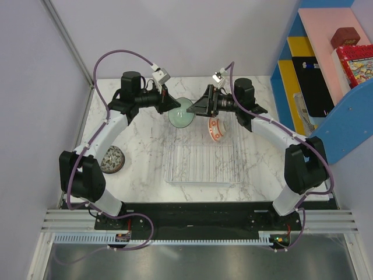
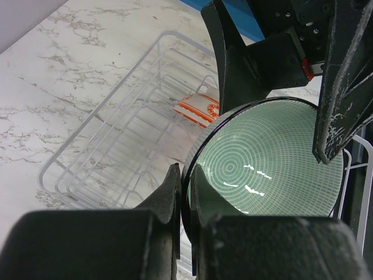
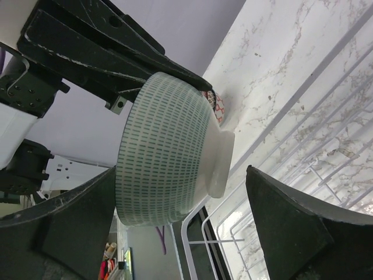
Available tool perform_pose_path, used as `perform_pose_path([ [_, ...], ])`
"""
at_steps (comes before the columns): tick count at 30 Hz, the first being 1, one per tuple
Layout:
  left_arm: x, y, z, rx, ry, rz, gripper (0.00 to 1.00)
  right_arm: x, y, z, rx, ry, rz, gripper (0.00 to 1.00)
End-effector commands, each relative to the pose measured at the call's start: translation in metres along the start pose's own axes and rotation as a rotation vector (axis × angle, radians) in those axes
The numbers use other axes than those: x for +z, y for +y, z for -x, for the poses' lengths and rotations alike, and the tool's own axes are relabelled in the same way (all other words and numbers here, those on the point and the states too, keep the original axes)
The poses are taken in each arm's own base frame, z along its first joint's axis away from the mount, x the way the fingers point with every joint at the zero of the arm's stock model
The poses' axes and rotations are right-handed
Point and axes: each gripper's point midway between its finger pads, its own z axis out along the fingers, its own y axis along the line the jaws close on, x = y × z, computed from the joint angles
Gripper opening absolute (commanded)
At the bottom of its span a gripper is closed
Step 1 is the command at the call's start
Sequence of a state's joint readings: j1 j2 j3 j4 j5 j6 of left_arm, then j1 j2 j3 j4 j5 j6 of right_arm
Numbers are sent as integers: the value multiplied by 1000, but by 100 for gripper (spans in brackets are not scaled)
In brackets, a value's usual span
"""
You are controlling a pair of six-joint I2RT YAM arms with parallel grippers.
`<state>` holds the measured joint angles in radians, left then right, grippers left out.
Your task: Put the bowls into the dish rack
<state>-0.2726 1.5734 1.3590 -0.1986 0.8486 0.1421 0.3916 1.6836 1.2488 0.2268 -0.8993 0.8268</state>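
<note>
Shows pale green bowl (image 3: 169, 151) tipped on its side, rim pinched by left gripper (image 3: 145, 70) from upper left. Hangs between wide-spread jaws of right gripper (image 3: 180, 172), above dish rack (image 3: 303, 146) wires and marble counter (image 3: 280, 52).

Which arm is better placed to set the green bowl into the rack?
Right, probably: the left is handing the bowl over to it. The left gripper is shut on the rim of the green bowl, holding it near the far edge of the dish rack. The right gripper is open, its fingers either side of the bowl without gripping.
</note>
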Motion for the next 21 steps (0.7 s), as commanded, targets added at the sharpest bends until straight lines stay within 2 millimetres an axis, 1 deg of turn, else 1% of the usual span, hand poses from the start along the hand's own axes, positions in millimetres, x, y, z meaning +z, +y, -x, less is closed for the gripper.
perform_pose_path([
  [1, -9, -21, 49, 76, -111, -41, 2, 2, 18, 4, -16, 0, 98, 96],
  [4, -9, -19, 49, 77, -111, -28, 2, 2, 21, 3, -23, 8, 115, 96],
  [6, -8, -14, 46, 72, -104, -3, 2, 2, 27, 7, -54, 4, 123, 97],
  [7, -8, -11, 43, 66, -97, 13, 2, 3, 25, 8, -50, 9, 105, 98],
  [8, -8, -8, 43, 69, -92, 27, 2, 3, 23, 10, -101, 13, 92, 98],
  [9, -7, -3, 36, 55, -69, 49, 2, 2, 32, 20, -160, 7, 92, 98],
  [10, -7, 0, 34, 51, -60, 62, 2, 1, 27, 18, -149, 24, 52, 98],
  [13, -7, 4, 28, 44, -45, 90, 2, -6, 30, 24, -215, 6, 24, 98],
  [15, -9, 3, 26, 43, -43, 93, 2, -9, 23, 25, -234, -15, -18, 98],
  [16, -10, 2, 25, 45, -42, 91, 2, -13, 24, 25, -247, -26, -29, 98],
  [17, -11, 1, 26, 49, -44, 90, 2, -15, 14, 26, -238, -43, -66, 98],
  [21, -15, -3, 33, 65, -56, 95, 2, -23, 8, 27, -223, -58, -86, 98],
])
